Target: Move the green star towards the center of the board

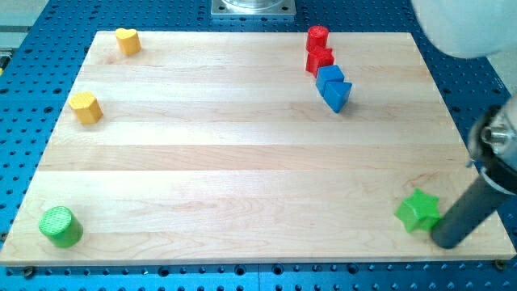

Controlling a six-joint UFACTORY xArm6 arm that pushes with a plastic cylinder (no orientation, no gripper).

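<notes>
The green star (417, 210) lies near the wooden board's (242, 170) bottom right corner. My tip (445, 240) rests on the board just to the star's lower right, right beside it and partly covering its right edge. The dark rod rises from there toward the view's right edge.
A green cylinder (60, 226) sits at the bottom left. Two yellow blocks (85, 107) (127, 40) are at the left and top left. Two red blocks (318, 50) and two blue blocks (333, 87) cluster at the upper right.
</notes>
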